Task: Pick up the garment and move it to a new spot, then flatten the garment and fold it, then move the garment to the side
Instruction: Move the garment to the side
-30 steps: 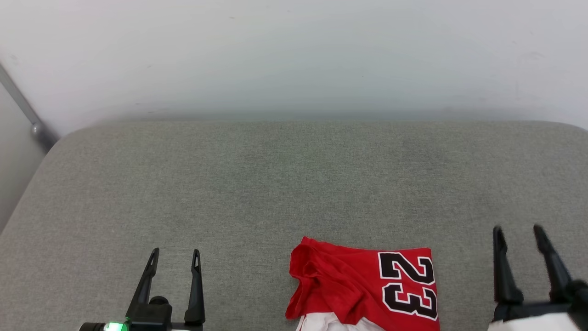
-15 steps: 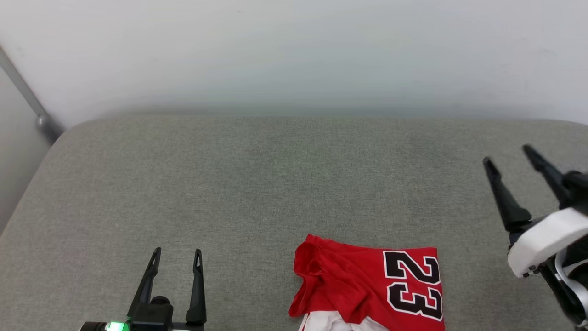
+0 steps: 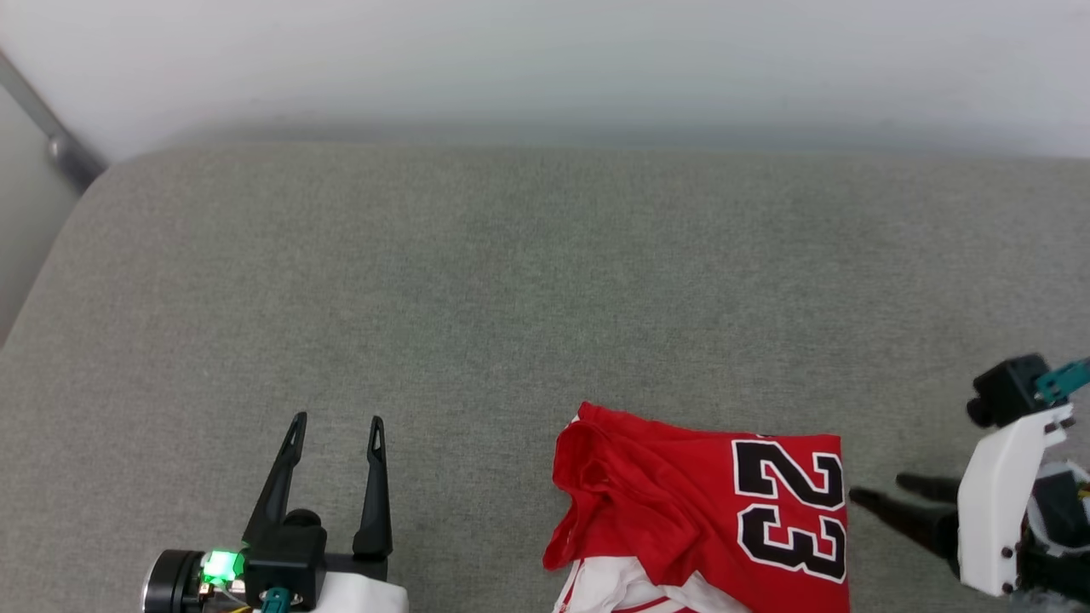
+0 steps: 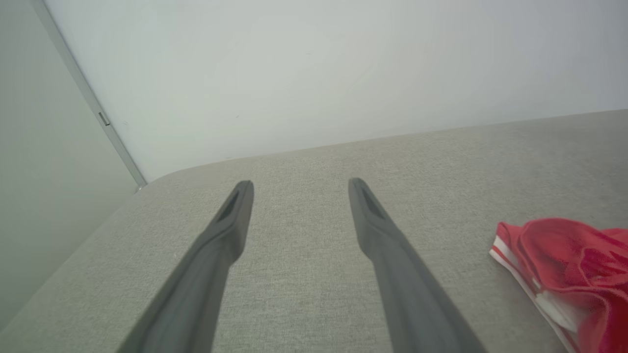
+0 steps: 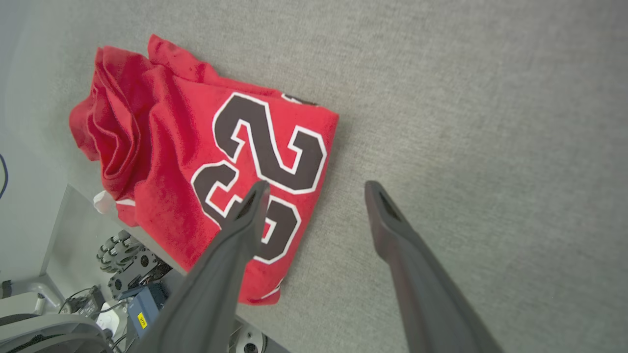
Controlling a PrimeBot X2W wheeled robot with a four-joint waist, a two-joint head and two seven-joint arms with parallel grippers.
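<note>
Red garment [image 3: 698, 511] lay bunched at pad's [image 3: 511, 298] 5 o'clock edge | right gripper [image 3: 875, 486] spread wide at its 3 o'clock | left gripper [image 3: 337, 418] spread, far off | grab or let-go: could not tell

A wide grey woven-fabric surface [image 3: 511, 298] with rounded corners meets a plain white wall [image 3: 545, 60] at its far edge. A slim grey metal strip [image 3: 38, 119] slants beside the far left corner. Below the near edge sits a small blue yellow-labelled box [image 5: 147, 306].
</note>
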